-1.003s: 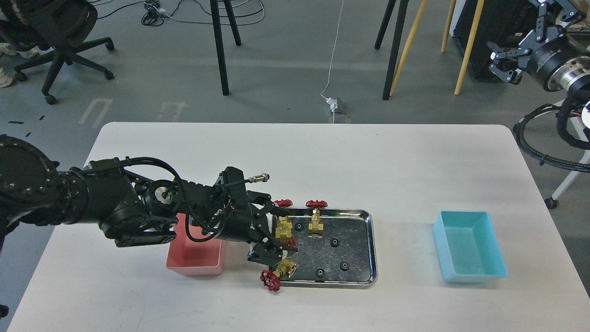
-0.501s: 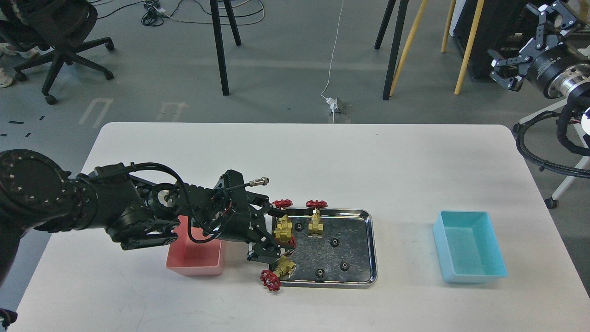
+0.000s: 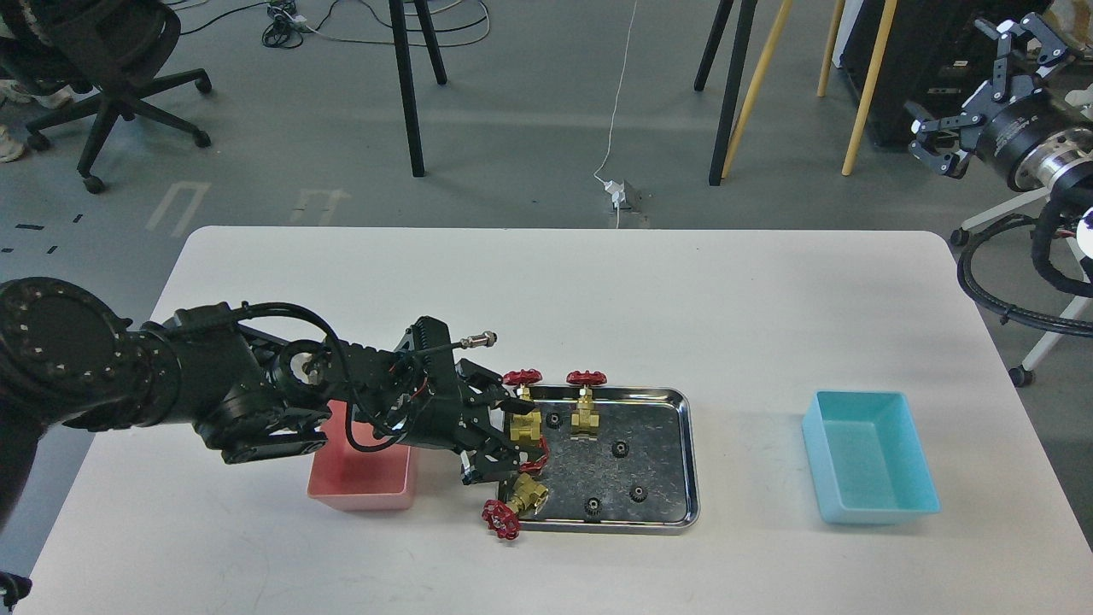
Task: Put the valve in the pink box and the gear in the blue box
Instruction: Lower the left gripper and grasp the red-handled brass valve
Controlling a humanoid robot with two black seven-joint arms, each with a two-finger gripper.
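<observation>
Several brass valves with red handwheels stand or lie at the left end of the steel tray. My left gripper is open, its jaws astride one valve at the tray's left edge. A second valve stands beside it, and a third lies over the tray's front left rim. Several black gears lie in the tray. The pink box sits left of the tray, partly under my left arm. The blue box sits at the right. My right gripper is open, high off the table's right side.
The white table goes on in front of the tray and boxes. Chair and stand legs are on the floor beyond the far edge. A cable loop and a wheeled stand hang off the right edge.
My left gripper shifted slightly back to the left, and its jaws narrowed a little around the valve. A red handwheel under the lower finger moved toward me. My right gripper rocked slightly.
</observation>
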